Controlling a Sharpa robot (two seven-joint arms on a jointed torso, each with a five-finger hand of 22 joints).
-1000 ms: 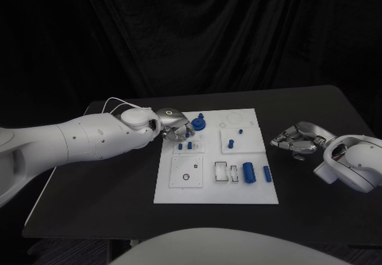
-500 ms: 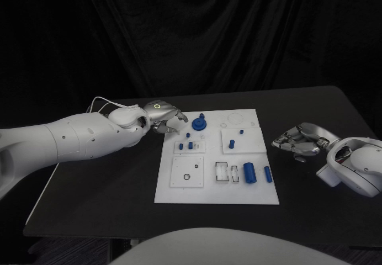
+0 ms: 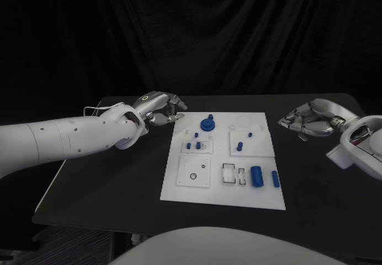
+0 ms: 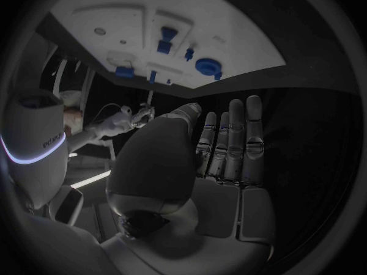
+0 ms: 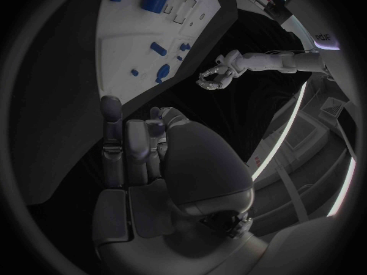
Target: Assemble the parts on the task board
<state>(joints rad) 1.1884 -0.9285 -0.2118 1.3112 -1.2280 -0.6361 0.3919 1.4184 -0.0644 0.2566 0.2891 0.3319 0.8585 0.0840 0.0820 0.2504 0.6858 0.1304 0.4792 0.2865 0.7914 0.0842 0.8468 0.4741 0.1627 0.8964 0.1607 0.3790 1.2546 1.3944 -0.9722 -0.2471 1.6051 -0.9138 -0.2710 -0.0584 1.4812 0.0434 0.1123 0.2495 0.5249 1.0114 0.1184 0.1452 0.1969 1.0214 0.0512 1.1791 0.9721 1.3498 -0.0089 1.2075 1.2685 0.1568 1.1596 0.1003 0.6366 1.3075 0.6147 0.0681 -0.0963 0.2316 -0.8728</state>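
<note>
Task board [image 3: 225,165], the white plate, lies in the middle of the black desk [image 3: 104,176] in the head view. On it, at the far end, sits a round blue part [image 3: 208,123]; nearer the middle small blue pegs stand on raised white plates, and toward the near right corner a blue cylinder [image 3: 257,175] lies beside a slimmer blue rod [image 3: 275,178]. The left robot hand [image 3: 162,109] hangs over the desk just off the board's far left corner, fingers curled loosely, holding nothing. The right robot hand [image 3: 313,121] is off the board's far right side, well apart from it, fingers curled in with nothing in them.

From the left wrist view, the left robot hand [image 4: 222,153] has its fingers bent, side by side, the thumb across the palm, nothing between them. Beyond the fingertips the task board [image 4: 222,18] carries the round blue part [image 4: 207,66].

From the right wrist view, the right robot hand [image 5: 137,143] has its fingers bent inward with nothing in them. The task board [image 5: 130,43] lies beyond, and the left robot hand [image 5: 211,78] shows farther off with nothing in it.
</note>
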